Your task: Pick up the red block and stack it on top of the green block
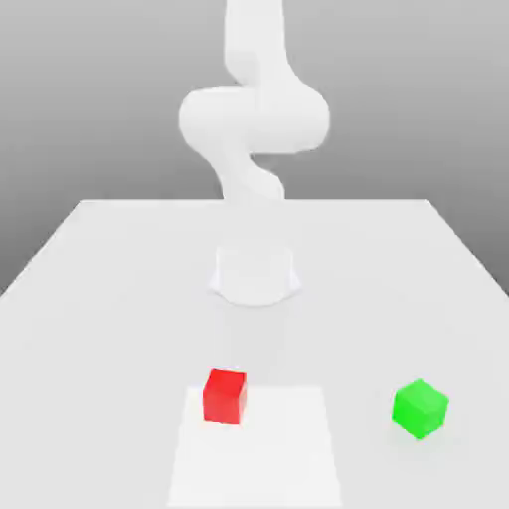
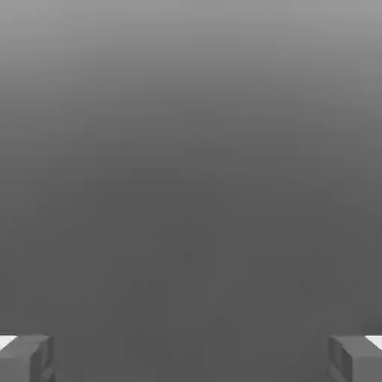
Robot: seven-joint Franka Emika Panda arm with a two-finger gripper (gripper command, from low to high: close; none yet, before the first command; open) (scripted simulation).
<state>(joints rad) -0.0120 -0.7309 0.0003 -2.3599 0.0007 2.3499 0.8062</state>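
Two small cubes lie on the white table [image 1: 89, 298], and neither of them is touched by anything. One is the red block [image 1: 225, 396], which sits toward the near edge of the table, a little to the exterior view's left of the middle, on the upper left corner of a slightly brighter square patch [image 1: 256, 447] of the surface. The other is the green block [image 1: 420, 408], which rests well apart from the red one, toward the exterior view's right, at about the same depth, and turned so that one corner points to the camera. Both cubes stand flat on the table.

Behind them the white arm [image 1: 254, 109] rises from its round base [image 1: 254, 275] at the middle of the table and bends high above it.

In the hand view the gripper [image 2: 191, 358] has its two grey fingertips [image 2: 26, 358] far apart, at the opposite edges of the picture. The jaws are wide open and nothing is between them, only a plain grey background.
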